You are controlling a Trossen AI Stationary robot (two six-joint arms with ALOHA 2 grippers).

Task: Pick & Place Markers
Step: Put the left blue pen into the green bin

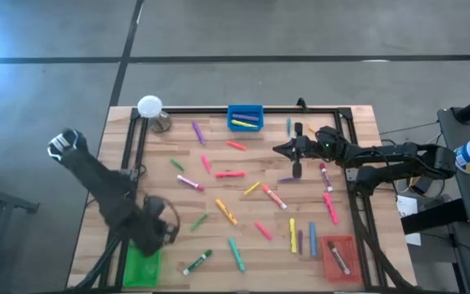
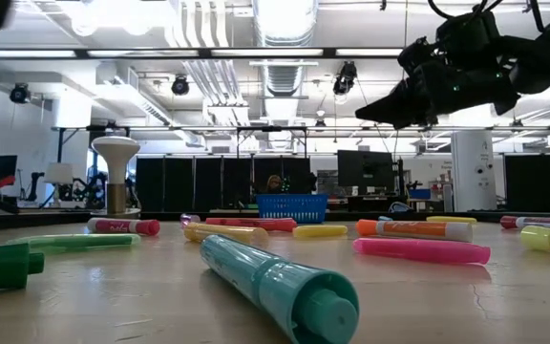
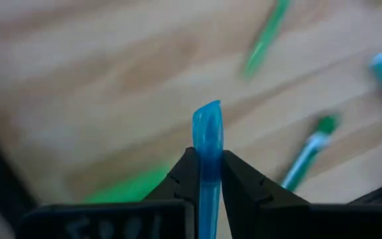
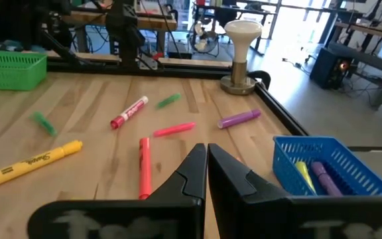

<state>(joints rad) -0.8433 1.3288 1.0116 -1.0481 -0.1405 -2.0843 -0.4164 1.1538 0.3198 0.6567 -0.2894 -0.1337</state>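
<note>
My left gripper point(image 3: 209, 174) is clamped on a blue marker point(image 3: 207, 143), which stands up between the two fingers with its rounded tip poking clear of them. I hold it low on the barrel so the free end leads the way into a tray. In the high view this gripper point(image 1: 163, 227) sits at the lower left of the frame, just above the green tray point(image 1: 143, 268), where this marker belongs, I judge; the blue tray point(image 1: 245, 118) at the top centre already has a yellow and a purple pen in it.

My right gripper point(image 4: 206, 166) has its fingers pressed together with nothing between them; in the high view it point(image 1: 297, 167) hovers right of centre over loose markers point(image 1: 229, 174). These lie scattered across the whole middle of the wooden table point(image 1: 357, 122) in pink, red, yellow, green and orange, none touching the frame rails. The red tray point(image 1: 339, 257) at the lower right holds one or two pens (I cannot make out which colours).

Room to move is fair: the dark rails run along the left, top and right of the work area, and a white-topped lamp point(image 1: 150, 107) stands at the upper left corner, away from the short path to the green tray.
</note>
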